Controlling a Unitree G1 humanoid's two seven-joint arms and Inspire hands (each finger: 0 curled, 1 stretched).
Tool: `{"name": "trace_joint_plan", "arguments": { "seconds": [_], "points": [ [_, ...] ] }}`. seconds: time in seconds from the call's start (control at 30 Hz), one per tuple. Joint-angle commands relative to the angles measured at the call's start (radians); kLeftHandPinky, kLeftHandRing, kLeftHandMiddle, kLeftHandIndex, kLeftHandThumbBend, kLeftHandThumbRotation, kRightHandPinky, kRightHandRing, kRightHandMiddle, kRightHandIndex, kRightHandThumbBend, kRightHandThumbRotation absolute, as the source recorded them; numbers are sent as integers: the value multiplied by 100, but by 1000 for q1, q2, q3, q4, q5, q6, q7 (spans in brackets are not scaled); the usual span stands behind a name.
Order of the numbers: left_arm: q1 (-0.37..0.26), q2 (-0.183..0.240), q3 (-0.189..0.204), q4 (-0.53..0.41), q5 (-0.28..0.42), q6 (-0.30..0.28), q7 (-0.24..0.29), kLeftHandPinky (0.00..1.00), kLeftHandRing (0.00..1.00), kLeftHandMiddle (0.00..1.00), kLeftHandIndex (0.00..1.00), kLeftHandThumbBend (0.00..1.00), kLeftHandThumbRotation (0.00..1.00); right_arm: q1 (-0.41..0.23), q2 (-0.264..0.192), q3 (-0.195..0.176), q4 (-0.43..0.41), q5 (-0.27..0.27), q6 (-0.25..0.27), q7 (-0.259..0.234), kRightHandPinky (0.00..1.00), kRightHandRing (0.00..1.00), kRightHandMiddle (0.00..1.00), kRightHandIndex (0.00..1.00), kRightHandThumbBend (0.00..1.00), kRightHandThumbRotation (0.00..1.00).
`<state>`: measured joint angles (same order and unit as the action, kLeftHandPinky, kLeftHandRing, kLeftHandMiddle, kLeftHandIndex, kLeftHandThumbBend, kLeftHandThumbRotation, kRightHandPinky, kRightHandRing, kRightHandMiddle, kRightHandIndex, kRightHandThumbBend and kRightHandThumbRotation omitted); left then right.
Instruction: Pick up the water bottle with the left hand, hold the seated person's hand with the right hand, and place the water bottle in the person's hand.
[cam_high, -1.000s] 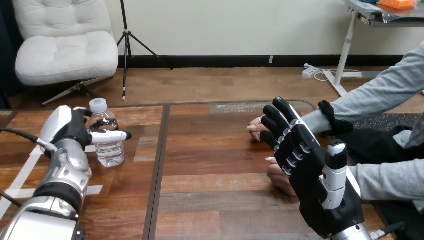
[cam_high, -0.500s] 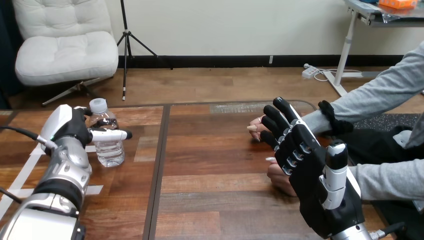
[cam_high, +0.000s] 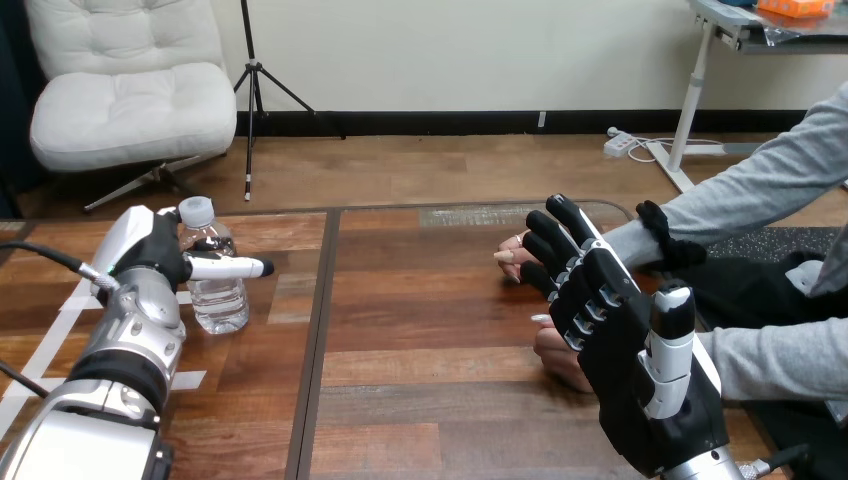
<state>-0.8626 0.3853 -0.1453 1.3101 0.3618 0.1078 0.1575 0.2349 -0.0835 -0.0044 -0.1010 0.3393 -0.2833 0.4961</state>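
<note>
Head view: right hand (cam_high: 640, 370) before person's hands (cam_high: 516, 257)

It looked like a robotics lab or test room rather than a home: the wooden bench (cam_high: 430, 340) had strips of white tape (cam_high: 192, 380) stuck flat on its left end, which no household table would carry. Two machine arms with silver forearms reached over it, the left hand (cam_high: 155, 255) beside a lone water bottle (cam_high: 218, 295) and the right hand (cam_high: 640, 390) raised with straight fingers (cam_high: 565, 215), while a person's hand (cam_high: 556, 358) lay on the bench at its right side
</note>
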Motion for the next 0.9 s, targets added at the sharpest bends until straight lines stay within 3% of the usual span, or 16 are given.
{"name": "trace_joint_plan", "arguments": {
  "seconds": [0.0,0.37,0.6,0.87],
  "points": [
    [-78,5,-18,-14,17,-3,-11,90,94,97,97,100,35,-33,3,3,-33,4,-21,-3,100,99,97,98,96,100],
    [-77,3,-28,-13,23,5,-12,95,98,99,100,100,36,-32,3,2,-35,22,-13,5,100,100,98,99,96,100],
    [-91,8,-62,-8,42,32,-49,98,98,99,99,100,40,-32,3,3,-36,11,-14,-4,100,100,98,99,97,100],
    [-96,7,-59,-12,42,47,-52,88,90,92,92,100,38,-30,2,3,-39,9,-16,-7,100,99,97,98,97,100]
  ]
}}
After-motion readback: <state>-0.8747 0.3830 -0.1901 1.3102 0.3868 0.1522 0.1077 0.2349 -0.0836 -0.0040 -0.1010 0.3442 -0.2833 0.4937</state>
